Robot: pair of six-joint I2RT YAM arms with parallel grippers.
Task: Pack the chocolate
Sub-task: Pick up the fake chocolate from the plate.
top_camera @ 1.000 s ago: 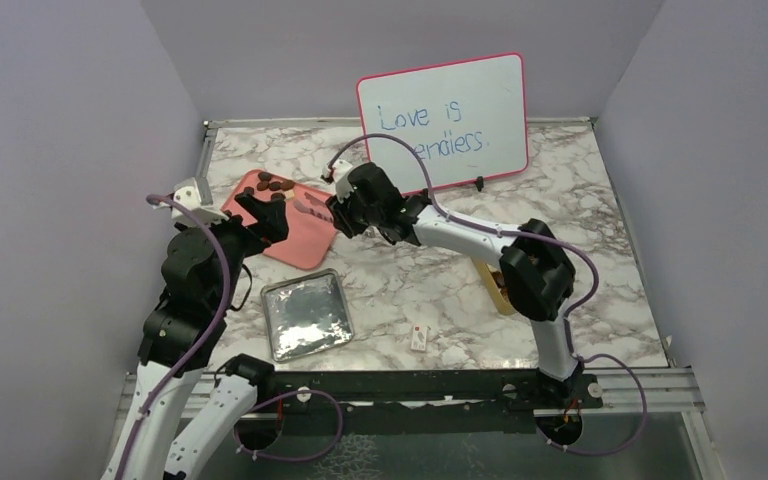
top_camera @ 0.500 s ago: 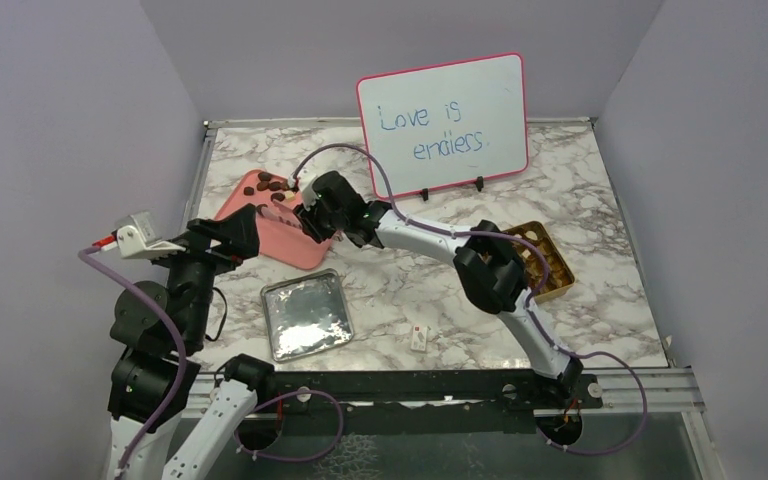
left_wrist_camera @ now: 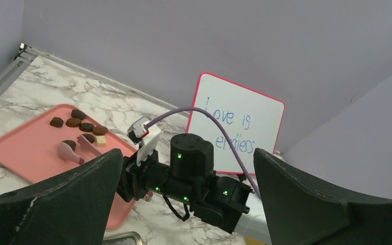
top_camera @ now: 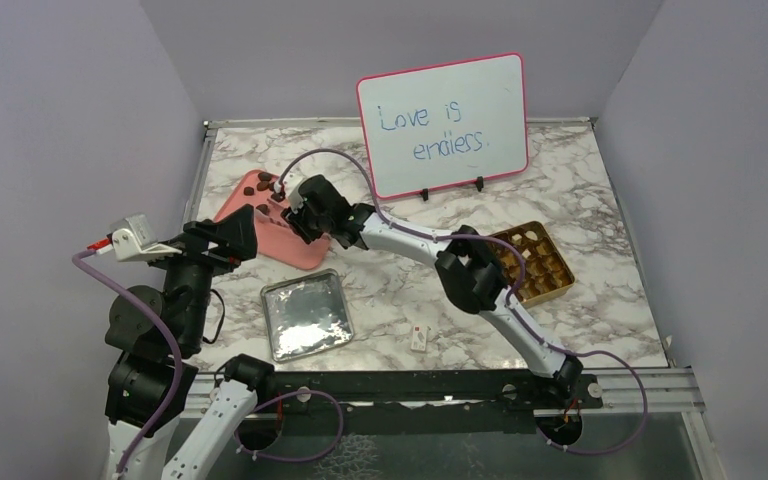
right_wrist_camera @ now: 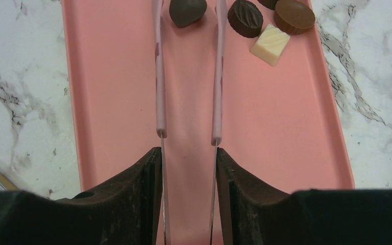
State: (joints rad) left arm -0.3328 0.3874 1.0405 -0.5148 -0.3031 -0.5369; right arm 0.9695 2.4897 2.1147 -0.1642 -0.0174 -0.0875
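Several chocolates (top_camera: pixel 265 182), mostly dark brown, lie at the far end of a pink tray (top_camera: pixel 300 245). In the right wrist view one dark chocolate (right_wrist_camera: pixel 187 11) sits between the tips of pink-tipped tongs (right_wrist_camera: pixel 157 76); two more brown ones (right_wrist_camera: pixel 245 18) and a cream square piece (right_wrist_camera: pixel 269 44) lie to its right. My right gripper (right_wrist_camera: pixel 186 150) is shut on the tongs and hovers low over the tray (right_wrist_camera: pixel 107 76). My left gripper (left_wrist_camera: pixel 188 153) is open and empty, raised left of the tray and looking at the right wrist. The gold box (top_camera: pixel 532 262) stands at the right.
A silver square tray (top_camera: pixel 306 315) lies near the front left. A small white tag (top_camera: pixel 419 338) lies near the front edge. A whiteboard (top_camera: pixel 443 125) stands at the back. The purple walls close in on both sides.
My right arm has reached left over the pink tray with the tongs, uncovering the gold box. My left arm has pulled back to the left and risen.
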